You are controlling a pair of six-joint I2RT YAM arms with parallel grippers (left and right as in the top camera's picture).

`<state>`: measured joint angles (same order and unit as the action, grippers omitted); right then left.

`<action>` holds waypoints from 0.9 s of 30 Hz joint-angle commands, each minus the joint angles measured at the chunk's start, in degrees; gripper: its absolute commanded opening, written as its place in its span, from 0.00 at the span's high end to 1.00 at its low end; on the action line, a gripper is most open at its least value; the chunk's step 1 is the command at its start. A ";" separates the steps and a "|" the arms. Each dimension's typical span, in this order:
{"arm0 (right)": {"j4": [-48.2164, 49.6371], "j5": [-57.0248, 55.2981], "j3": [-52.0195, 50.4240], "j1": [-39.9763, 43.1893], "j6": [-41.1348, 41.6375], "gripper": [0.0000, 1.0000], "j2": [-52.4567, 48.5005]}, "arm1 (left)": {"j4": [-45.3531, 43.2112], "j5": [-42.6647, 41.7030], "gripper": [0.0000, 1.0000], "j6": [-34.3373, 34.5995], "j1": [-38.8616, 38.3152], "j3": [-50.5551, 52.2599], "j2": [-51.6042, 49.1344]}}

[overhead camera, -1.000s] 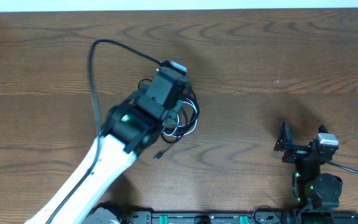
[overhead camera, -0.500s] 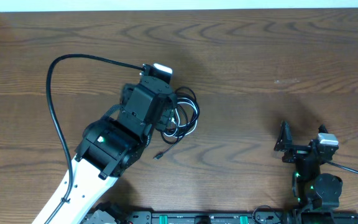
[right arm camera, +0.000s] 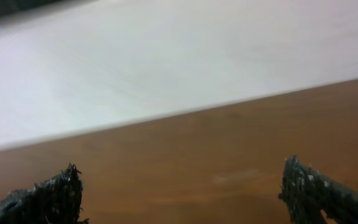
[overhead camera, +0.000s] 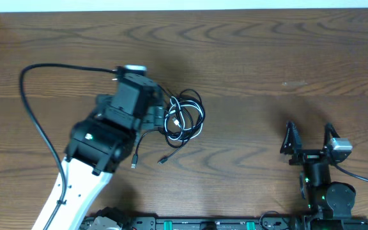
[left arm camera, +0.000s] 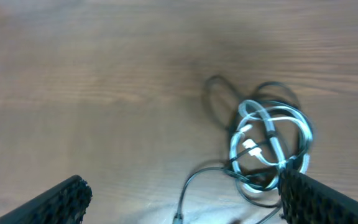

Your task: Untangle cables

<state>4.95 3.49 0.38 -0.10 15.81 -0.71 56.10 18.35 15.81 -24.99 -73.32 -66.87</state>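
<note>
The cables [overhead camera: 185, 119] lie in a loose tangle of black cords and one white cord [left arm camera: 261, 116] at mid-table. One black strand [overhead camera: 138, 145] runs out of the tangle to the lower left and ends in a small plug. A second plug [overhead camera: 161, 160] lies just below the tangle. My left gripper [overhead camera: 148, 121] hovers at the tangle's left edge, open and holding nothing. In the left wrist view the freed strand [left arm camera: 190, 180] passes between its fingers [left arm camera: 61, 199], with the tangle [left arm camera: 269, 143] by the right one. My right gripper [overhead camera: 310, 137] stands open at the near right, far from the cables.
The left arm's thick black cable [overhead camera: 37, 76] arcs over the table's left side. A pale wall [right arm camera: 166, 56] shows beyond the table's far edge in the right wrist view. Bare wood [overhead camera: 267, 57] lies between the tangle and the right arm.
My left gripper has opened and moved left off the tangle. A black strand with its plug now trails out to the lower left. The right gripper has barely moved.
</note>
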 commanded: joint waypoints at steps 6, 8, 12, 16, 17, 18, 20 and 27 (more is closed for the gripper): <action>0.70 7.65 4.42 0.55 16.90 0.01 0.17 | 4.31 0.81 0.03 4.22 10.01 -0.02 0.66; -2.58 7.67 7.93 0.55 17.62 0.01 -0.72 | 5.40 0.81 0.03 4.22 11.50 -0.02 0.66; -12.28 8.63 17.42 0.55 16.48 0.01 -5.68 | 6.29 0.81 0.03 4.22 13.14 -0.02 0.66; -20.83 13.49 28.59 0.55 12.74 0.01 -15.98 | 6.86 0.81 0.03 4.22 13.20 -0.02 0.55; -23.39 16.00 32.02 0.55 11.15 0.01 -19.98 | 6.86 0.81 0.03 4.22 13.20 -0.02 0.48; -24.76 17.86 33.81 0.55 9.57 0.01 -22.21 | 6.88 0.81 0.02 4.24 13.20 -0.02 0.42; -30.36 24.35 39.45 0.52 4.09 0.01 -29.18 | 6.99 0.79 0.03 4.24 13.20 -0.02 0.28; -52.02 30.97 56.81 -2.14 -5.42 0.01 -52.11 | 7.10 0.28 0.03 4.24 13.20 -0.02 0.15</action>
<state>-44.01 29.91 52.56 -0.69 17.30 -47.13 63.05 18.31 19.53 -12.08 -73.30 -66.85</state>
